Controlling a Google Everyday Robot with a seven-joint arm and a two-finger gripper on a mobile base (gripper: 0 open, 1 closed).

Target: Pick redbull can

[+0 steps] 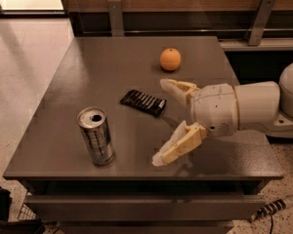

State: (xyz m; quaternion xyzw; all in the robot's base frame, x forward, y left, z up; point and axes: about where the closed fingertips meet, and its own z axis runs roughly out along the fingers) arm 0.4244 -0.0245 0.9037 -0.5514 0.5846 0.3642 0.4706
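Note:
The redbull can [96, 136] stands upright near the front left of the grey table [102, 67]. It is slim and silver with a shiny top and a dark drinking hole. My gripper [161, 122] reaches in from the right, over the table's right middle. Its two cream fingers [177, 144] are spread wide apart and hold nothing. The gripper is to the right of the can, about a hand's width away and not touching it.
A flat dark snack wrapper [143, 102] lies at the table's middle, just left of the upper finger. An orange [170, 59] sits farther back. The table's front edge is close below the can. A wall rail runs behind the table.

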